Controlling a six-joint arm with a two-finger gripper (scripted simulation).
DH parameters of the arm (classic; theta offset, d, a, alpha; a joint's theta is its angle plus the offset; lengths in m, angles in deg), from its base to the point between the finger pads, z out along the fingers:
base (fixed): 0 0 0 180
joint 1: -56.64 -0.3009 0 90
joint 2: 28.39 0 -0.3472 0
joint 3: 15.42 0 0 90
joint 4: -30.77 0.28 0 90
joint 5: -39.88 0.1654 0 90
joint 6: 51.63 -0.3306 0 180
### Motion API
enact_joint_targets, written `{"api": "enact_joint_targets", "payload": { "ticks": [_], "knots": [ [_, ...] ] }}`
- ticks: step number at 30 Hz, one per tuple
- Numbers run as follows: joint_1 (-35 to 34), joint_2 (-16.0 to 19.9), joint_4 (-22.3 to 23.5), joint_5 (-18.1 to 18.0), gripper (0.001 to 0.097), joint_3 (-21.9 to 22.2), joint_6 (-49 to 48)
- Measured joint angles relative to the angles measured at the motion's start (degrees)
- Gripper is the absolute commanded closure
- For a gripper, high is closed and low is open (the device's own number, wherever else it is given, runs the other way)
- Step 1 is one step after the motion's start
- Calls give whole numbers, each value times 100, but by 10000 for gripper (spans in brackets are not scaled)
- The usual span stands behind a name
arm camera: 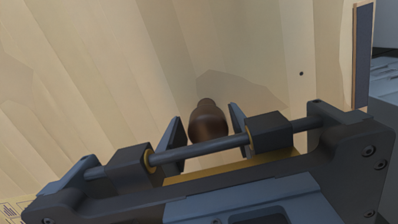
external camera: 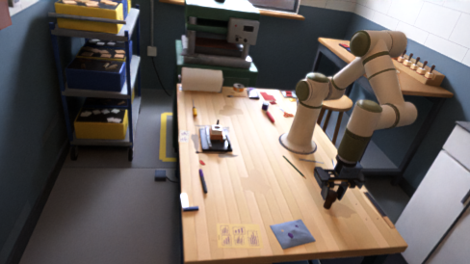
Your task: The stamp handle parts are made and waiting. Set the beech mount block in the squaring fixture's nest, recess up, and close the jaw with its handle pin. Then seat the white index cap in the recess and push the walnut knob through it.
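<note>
On the left middle of the bench sits the dark squaring fixture (external camera: 215,139). The beech mount block (external camera: 216,133) rests in its nest, with the handle pin (external camera: 217,123) standing behind it. I cannot make out the white index cap from here. Far off, near the bench's right edge, my gripper (external camera: 332,198) hangs open just above the wood, and the walnut knob (arm camera: 207,123) stands between its fingers (arm camera: 206,129) without being gripped. The knob is dark brown, rounded, with a narrower neck pointing away from the wrist camera.
The bench's right edge, with a dark strip (external camera: 375,204) lying along it, is close beside the gripper. A blue cloth (external camera: 292,233) lies near the front edge. A thin rod (external camera: 293,166) lies by the arm's base (external camera: 298,142). Pens (external camera: 202,180) lie left of centre.
</note>
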Motion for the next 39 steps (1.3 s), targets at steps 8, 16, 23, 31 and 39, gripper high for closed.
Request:
{"api": "enact_joint_targets", "payload": {
  "ticks": [8,16,23,31,39],
  "knots": [
    [0,0,0,0,388,0,176],
    [0,0,0,0,488,0,189],
    [0,0,0,0,628,0,193],
    [0,0,0,0,788,0,195],
    [0,0,0,0,948,0,195]
  ]
}}
